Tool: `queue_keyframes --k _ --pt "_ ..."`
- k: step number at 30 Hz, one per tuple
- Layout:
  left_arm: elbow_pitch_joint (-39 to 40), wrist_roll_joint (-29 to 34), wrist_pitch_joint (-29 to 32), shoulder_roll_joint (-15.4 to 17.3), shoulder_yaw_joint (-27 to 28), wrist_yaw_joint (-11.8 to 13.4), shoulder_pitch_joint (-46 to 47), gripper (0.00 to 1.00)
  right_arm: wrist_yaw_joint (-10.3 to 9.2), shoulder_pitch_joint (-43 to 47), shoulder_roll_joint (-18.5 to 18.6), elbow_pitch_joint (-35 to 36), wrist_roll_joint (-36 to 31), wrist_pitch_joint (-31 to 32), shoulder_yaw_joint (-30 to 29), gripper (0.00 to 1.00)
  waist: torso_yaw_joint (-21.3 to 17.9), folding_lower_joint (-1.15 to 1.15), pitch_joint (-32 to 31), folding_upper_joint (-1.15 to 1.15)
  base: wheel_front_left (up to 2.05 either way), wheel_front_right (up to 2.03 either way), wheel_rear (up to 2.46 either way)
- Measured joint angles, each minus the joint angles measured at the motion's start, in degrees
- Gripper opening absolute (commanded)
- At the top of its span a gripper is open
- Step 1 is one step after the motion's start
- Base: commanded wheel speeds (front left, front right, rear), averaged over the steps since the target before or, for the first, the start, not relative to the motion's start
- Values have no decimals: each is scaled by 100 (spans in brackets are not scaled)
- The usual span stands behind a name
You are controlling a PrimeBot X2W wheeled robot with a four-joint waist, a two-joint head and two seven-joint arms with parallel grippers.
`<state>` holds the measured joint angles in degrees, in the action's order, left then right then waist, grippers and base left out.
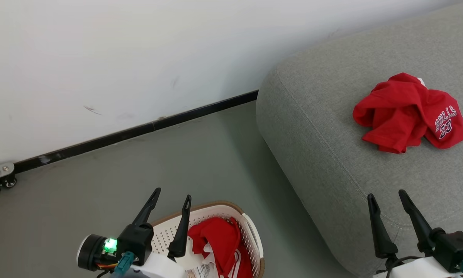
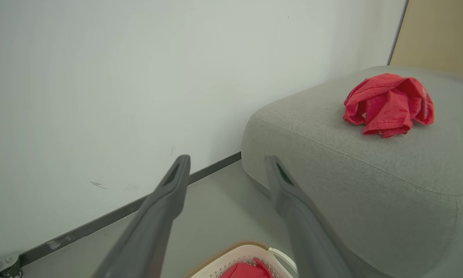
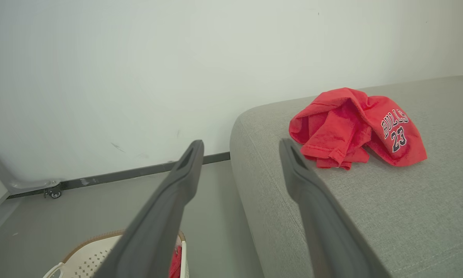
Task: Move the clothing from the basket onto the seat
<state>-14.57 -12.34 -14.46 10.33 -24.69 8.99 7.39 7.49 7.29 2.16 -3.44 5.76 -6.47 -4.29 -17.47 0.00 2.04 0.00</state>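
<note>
A crumpled red garment [image 1: 409, 114] with white lettering lies on the grey seat [image 1: 324, 127], also seen on the cushion [image 2: 389, 104] [image 3: 355, 127]. More red clothing [image 1: 221, 243] with white trim sits in the cream perforated basket [image 1: 250, 227] on the floor at the bottom of the head view. My left gripper [image 1: 171, 195] hovers open over the basket's left side, nothing between its fingers. My right gripper [image 1: 387, 195] stands open over the seat's front edge, empty. The basket's rim [image 2: 250, 251] [image 3: 84, 255] shows in both wrist views.
A white wall [image 1: 119, 58] with a dark baseboard [image 1: 138, 131] runs behind the grey floor [image 1: 100, 185]. A small caster on a metal bracket [image 1: 3, 179] sits at the far left. A tan panel [image 2: 440, 34] stands beyond the seat.
</note>
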Motion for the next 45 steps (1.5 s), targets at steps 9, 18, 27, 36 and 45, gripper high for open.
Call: queue_keyframes --k 9,18,27,36,45 --pt "-138 181 8 103 -103 -127 412 100 0 -307 1 131 -86 -1 87 100 -23 0 308 0 0 0 0" --pt "-348 366 212 201 -300 -325 884 100 0 -503 1 175 -152 -8 -19 100 -62 0 693 0 0 0 0" --pt "-653 504 428 176 -520 -542 1332 100 0 -598 0 191 -2 -66 -121 100 -153 0 1156 0 0 0 0" --pt "-1126 608 649 166 -595 -606 1663 100 0 -893 0 165 209 -216 -124 100 -282 0 1646 0 0 0 0" --pt "-1402 732 714 202 -624 -650 1946 100 0 -1241 -1 96 364 -370 -71 100 -427 0 2136 0 0 0 0"
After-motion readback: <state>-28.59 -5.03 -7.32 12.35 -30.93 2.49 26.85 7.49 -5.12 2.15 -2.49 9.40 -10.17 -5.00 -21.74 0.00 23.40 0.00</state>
